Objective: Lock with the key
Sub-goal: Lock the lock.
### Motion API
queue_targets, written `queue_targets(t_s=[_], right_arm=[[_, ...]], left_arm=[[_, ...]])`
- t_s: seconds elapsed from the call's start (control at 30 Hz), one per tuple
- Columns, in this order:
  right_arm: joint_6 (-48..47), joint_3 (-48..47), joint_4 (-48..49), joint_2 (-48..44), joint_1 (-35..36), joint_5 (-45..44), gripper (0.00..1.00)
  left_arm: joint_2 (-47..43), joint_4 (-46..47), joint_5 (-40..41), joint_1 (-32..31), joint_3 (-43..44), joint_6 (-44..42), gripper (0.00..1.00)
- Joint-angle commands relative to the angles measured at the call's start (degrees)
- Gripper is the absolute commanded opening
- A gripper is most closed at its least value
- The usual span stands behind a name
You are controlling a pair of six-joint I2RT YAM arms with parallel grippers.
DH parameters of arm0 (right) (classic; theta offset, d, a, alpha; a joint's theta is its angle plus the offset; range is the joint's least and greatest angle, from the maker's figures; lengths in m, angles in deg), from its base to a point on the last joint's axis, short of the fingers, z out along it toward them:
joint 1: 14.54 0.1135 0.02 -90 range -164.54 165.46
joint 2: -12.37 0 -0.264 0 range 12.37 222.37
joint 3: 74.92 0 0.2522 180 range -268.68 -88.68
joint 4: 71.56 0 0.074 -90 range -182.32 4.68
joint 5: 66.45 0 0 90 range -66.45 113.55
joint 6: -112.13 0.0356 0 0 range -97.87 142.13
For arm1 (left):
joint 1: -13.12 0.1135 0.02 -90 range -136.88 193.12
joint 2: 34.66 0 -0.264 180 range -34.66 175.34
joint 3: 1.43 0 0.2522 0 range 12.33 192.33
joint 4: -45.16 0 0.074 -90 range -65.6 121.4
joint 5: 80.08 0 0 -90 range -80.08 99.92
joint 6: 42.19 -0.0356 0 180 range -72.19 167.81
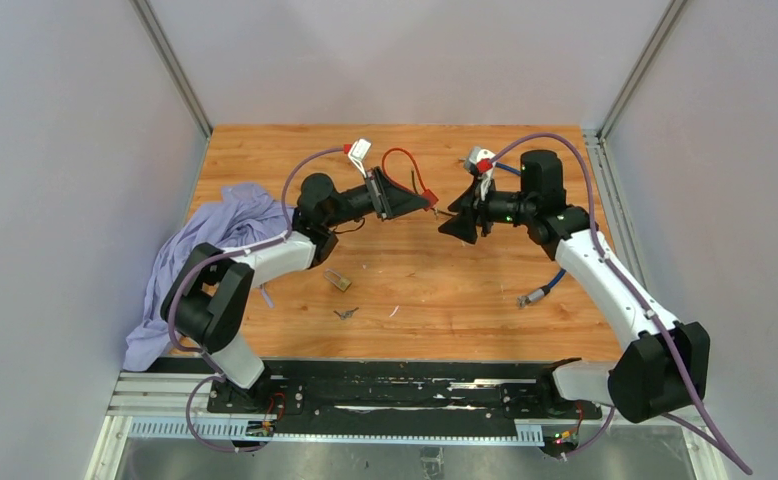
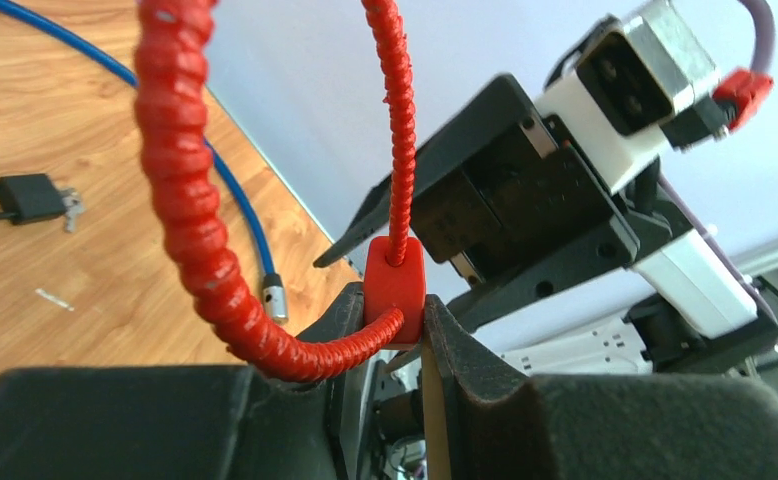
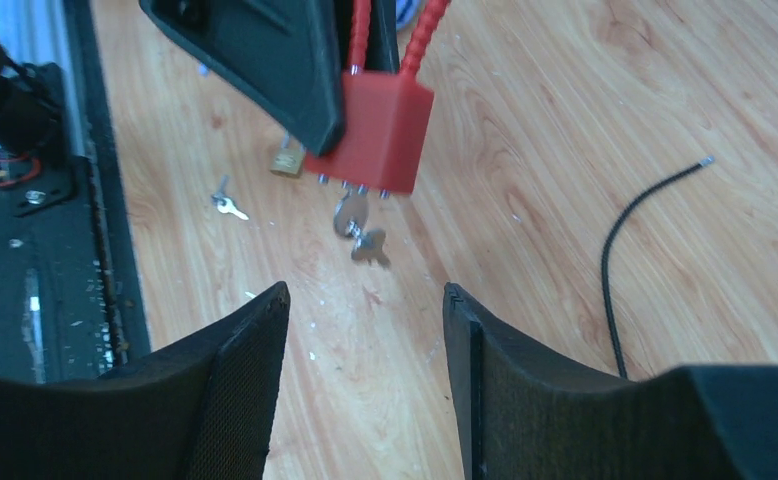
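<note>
My left gripper [image 1: 420,203] is shut on the red lock body [image 2: 395,285] of a red cable lock and holds it above the table. Its red coiled cable [image 2: 185,190] loops upward. In the right wrist view the red lock [image 3: 377,132] hangs with a small silver key [image 3: 350,215] in its underside and a second key dangling below. My right gripper [image 3: 365,295] is open and empty, a short way in front of the key, facing the left gripper. It also shows in the top view [image 1: 445,224].
A small brass padlock [image 1: 338,281] and loose keys [image 1: 346,313] lie on the wooden table [image 1: 465,300]. A purple cloth [image 1: 215,240] lies at the left. A blue cable with a metal end [image 1: 537,294] lies right. A black padlock [image 2: 30,197] lies on the wood.
</note>
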Motion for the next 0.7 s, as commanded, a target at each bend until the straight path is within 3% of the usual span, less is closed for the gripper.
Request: queue_targets(t_s=[0.0, 0.33, 0.67], right_arm=[[3.37, -2.7, -0.36, -1.66, -2.31, 12.68, 0.57], [13.57, -2.83, 4.7, -1.47, -6.47, 23.69, 0.64], [23.42, -1.67, 13.38, 0.33, -7.32, 30.08, 0.55]], left_arm=[[-2.79, 6.1, -3.55, -2.14, 1.24, -2.81, 0.0], [-2.0, 15.26, -7.47, -3.56, 1.57, -2.64, 0.0], [-1.0, 17.79, -8.4, -4.27, 2.15, -1.58, 0.0]])
